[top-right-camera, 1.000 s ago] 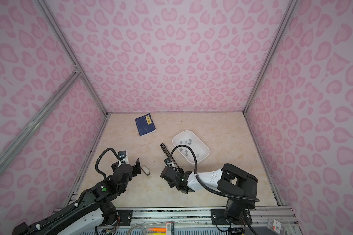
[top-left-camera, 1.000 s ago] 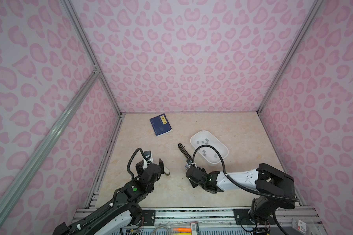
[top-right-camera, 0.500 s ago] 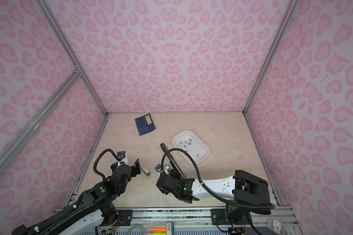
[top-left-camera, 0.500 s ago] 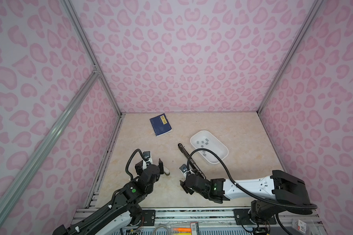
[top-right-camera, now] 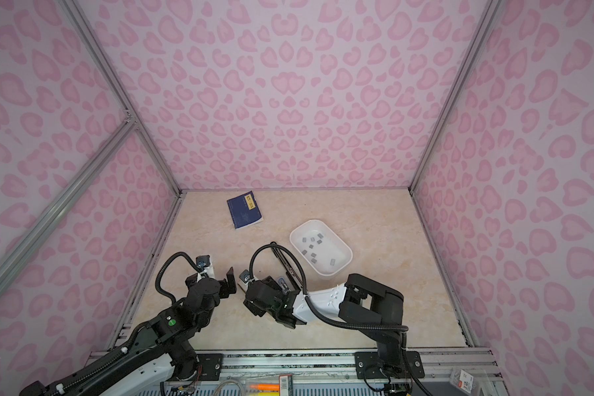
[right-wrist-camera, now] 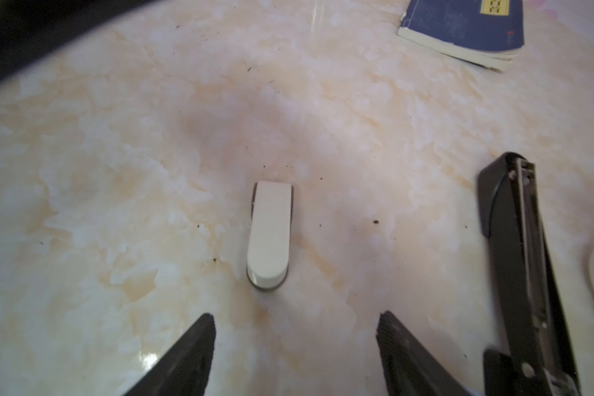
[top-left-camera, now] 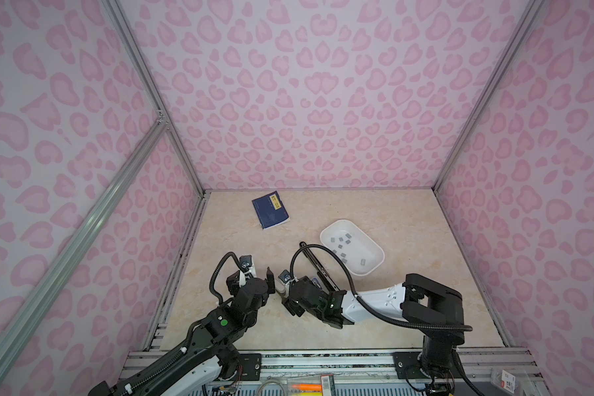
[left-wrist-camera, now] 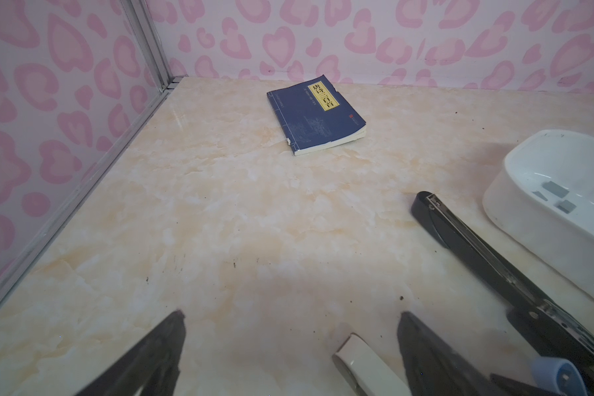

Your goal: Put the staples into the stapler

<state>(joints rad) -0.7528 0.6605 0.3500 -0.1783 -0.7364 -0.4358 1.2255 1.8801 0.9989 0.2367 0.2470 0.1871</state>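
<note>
- A tray (top-left-camera: 366, 245) is set on the desk (top-left-camera: 382, 331).
- A black stapler (left-wrist-camera: 467, 245) is laid open beside it, channel exposed.
- Both jaws are spread and empty, near a white stapler (right-wrist-camera: 270, 233).
- Staples (top-left-camera: 340, 239) lie in the tray; one must be pinched next, it is judged.

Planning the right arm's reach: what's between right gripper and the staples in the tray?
The black stapler, opened flat, lies between the right gripper and the staples, alongside their white tray; both top views show it.
</note>
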